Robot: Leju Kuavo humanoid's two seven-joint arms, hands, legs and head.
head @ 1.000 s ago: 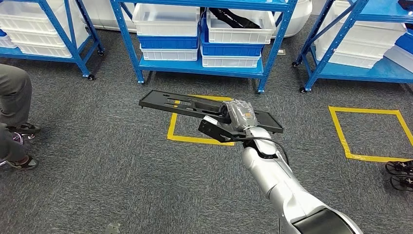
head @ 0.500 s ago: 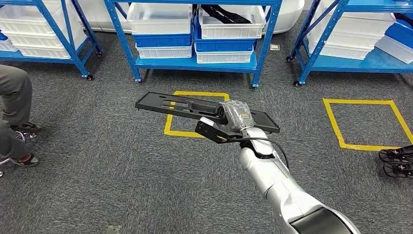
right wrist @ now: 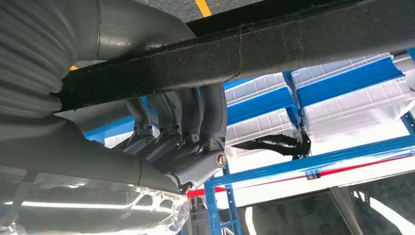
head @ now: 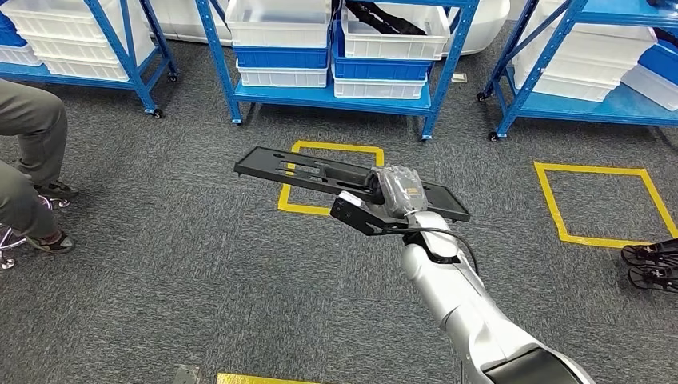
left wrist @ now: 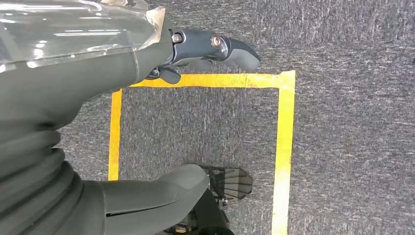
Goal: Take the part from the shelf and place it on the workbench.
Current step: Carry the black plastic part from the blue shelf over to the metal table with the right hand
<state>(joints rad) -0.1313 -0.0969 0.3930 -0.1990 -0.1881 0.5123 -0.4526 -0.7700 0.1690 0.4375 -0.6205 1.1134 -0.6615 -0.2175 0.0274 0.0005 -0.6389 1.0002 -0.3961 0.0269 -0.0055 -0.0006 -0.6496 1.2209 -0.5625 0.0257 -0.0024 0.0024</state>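
The part (head: 296, 170) is a long flat black panel with slots, held level above the carpet in front of me. My right hand (head: 397, 190) grips it near its right end, with the fingers (right wrist: 195, 117) wrapped under the part's felt-lined edge (right wrist: 293, 44). My left hand (left wrist: 98, 98) hangs over the floor with thumb and fingers apart and nothing in them. Beyond the part stands the blue shelf (head: 320, 94).
White and blue bins (head: 280, 32) fill the shelf, and one holds another black part (head: 392, 18). More blue racks stand left and right. Yellow tape squares (head: 600, 240) mark the grey carpet. A person's legs (head: 32, 144) are at the left, two black objects at the right.
The whole picture has shifted a little, so the camera has moved; a yellow tape strip now shows at the bottom edge. My right hand still holds the part the same way.
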